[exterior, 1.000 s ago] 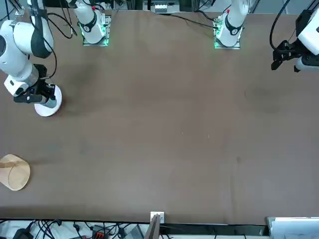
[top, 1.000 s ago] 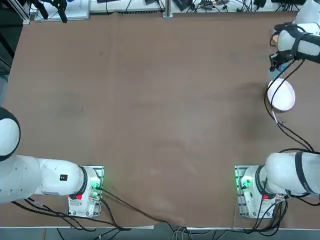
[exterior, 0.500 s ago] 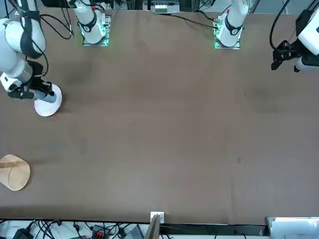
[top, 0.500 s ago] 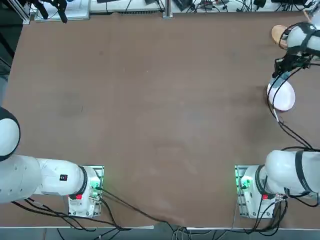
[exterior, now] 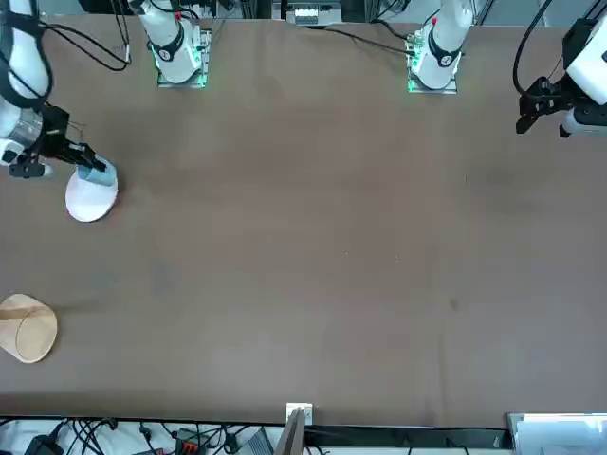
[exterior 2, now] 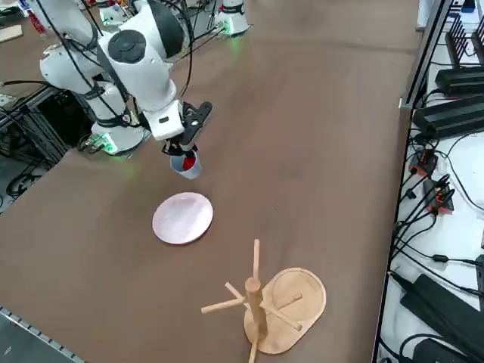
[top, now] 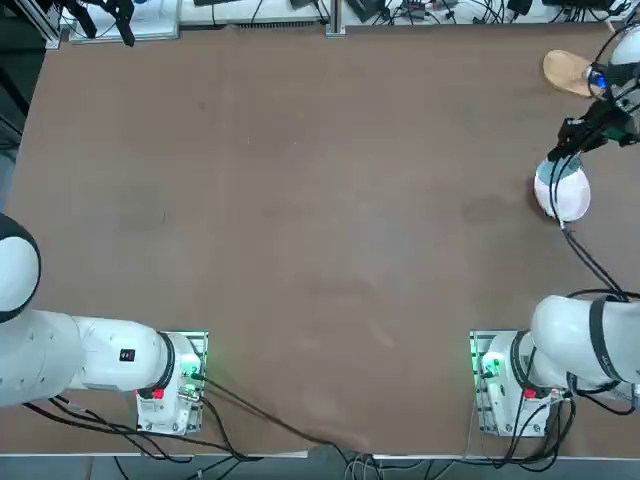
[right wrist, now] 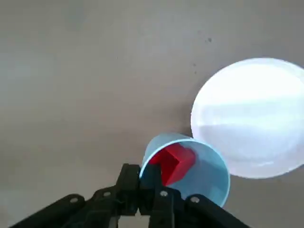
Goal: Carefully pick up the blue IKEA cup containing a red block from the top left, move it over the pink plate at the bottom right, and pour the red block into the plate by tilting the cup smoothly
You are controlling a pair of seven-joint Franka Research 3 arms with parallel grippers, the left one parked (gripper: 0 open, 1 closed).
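Top view: the blue IKEA cup [top: 556, 171] is held by the right gripper [top: 566, 152] at the pink plate's [top: 566, 196] 11 o'clock edge.

Front view: the cup is seen at the plate's 1 o'clock edge, just beyond the fingertips.

Right side view: the cup hangs tilted under the gripper, above the table, at the plate's 12 o'clock.

Right wrist view: the fingers [right wrist: 127, 189] are clamped on the cup's rim; the red block [right wrist: 173, 160] lies inside the cup.
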